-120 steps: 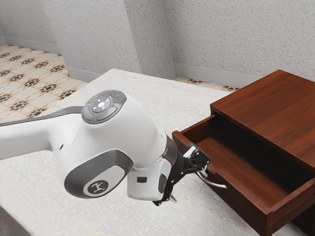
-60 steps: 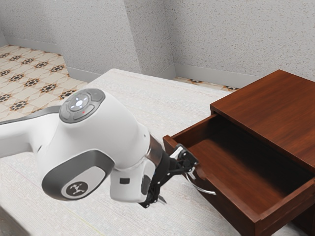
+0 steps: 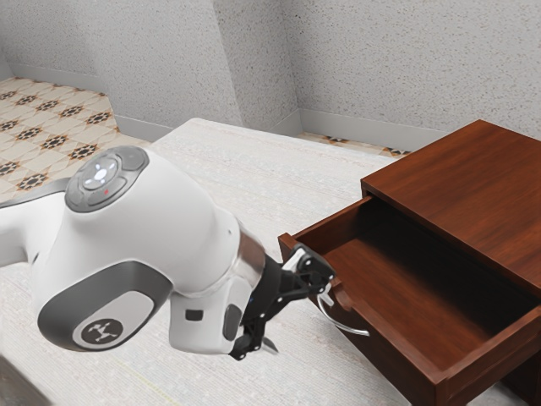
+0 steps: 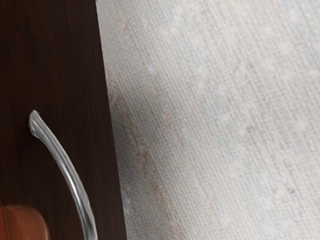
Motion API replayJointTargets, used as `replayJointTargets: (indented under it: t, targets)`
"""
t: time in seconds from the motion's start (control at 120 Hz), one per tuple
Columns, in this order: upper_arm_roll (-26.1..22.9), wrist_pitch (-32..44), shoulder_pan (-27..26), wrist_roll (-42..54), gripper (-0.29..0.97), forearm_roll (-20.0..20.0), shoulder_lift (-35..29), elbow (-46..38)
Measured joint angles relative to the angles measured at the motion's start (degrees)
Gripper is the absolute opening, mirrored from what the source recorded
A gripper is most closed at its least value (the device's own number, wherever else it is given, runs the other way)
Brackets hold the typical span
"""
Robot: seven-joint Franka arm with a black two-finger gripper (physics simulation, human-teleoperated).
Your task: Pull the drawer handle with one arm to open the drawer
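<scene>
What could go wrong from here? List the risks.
1. The claw is open at the drawer handle, near one end, so the pull may skew the drawer or slip off the thin curved bar.
2. The drawer already stands far out of the cabinet; further pulling might drag it free.

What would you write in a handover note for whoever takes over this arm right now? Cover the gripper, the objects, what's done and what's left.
Gripper: open at the drawer handle, near one end of the silver bar.
Drawer: pulled well out of the wooden cabinet, which stands on the table.
Done: drawer largely open.
Left: probably just a short further pull if full extension is wanted, then back the hand away.
</scene>
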Motion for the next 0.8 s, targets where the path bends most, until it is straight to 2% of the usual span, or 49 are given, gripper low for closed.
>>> replayJointTargets:
  t: [0.158,0.308,0.467,0.533,0.6,0.733,0.8]
  targets:
    - [-0.5,-2.0,0.2,0.0,0.68,-0.1,0.5,4.6]
    - [2.2,-7.4,1.1,0.0,0.68,-1.0,8.9,19.0]
    - [5.5,-16.6,5.1,-1.1,0.68,-2.5,14.4,32.3]
    - [9.5,-20.5,5.9,-2.4,0.68,-3.3,14.9,34.0]
    - [11.2,-24.0,7.5,-4.1,0.68,-3.5,15.1,34.5]
    - [11.6,-29.8,11.8,-8.3,0.68,-3.5,16.1,34.6]
    - [10.3,-32.2,16.3,-10.9,0.68,-3.5,17.0,34.6]
